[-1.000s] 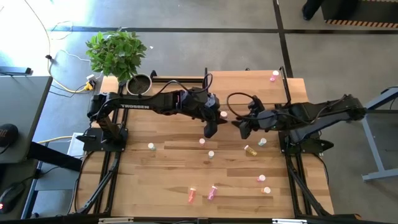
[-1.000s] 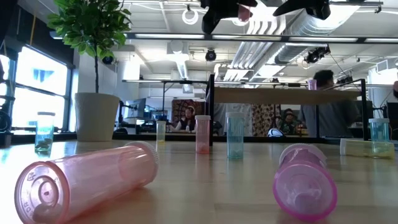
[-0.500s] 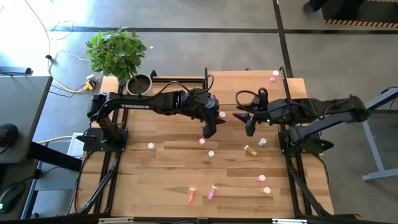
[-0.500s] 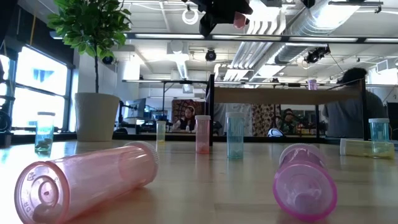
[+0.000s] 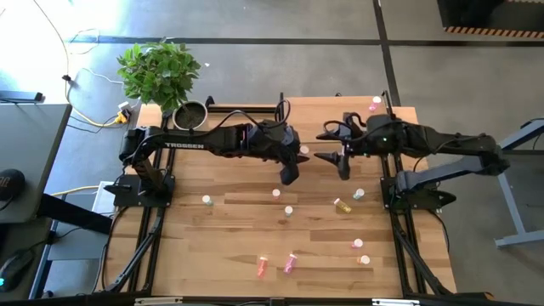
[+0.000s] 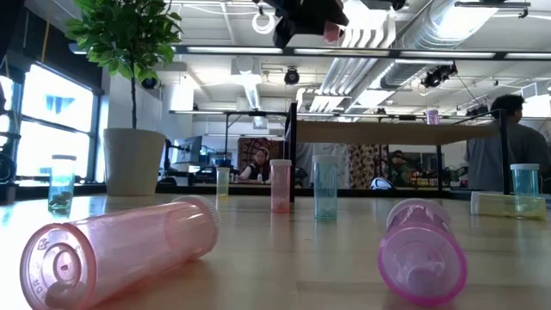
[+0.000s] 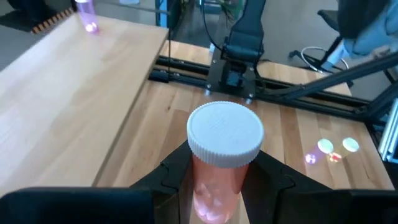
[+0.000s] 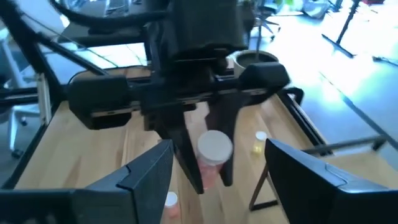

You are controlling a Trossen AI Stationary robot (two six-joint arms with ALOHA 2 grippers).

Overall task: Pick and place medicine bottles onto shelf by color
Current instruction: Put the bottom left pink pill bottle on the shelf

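Wood table (image 5: pixel 229 246), left gripper (image 7: pixel 219 186) clamping pink bottle (image 7: pixel 222 158) beside shelf (image 5: pixel 340 109) edge, right gripper (image 5: pixel 334 158) spread wide.

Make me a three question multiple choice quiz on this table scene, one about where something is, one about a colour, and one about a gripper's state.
1. Where does the small magenta bottle stand on the light-wood shelf?
A. Near the shelf's right end
B. Beside the plant pot
C. At the shelf's middle

2. What colour is the cap of the pink bottle between the left gripper's fingers?
A. Black
B. White
C. Green

3. How is the right gripper?
A. Shut on a yellow bottle
B. Open and empty
C. Resting flat on the table

Answers:
1 A: the high view shows it by the shelf's right corner.
2 B: the left wrist view shows a white lid on top.
3 B: the right wrist view shows its fingers spread with nothing between them.
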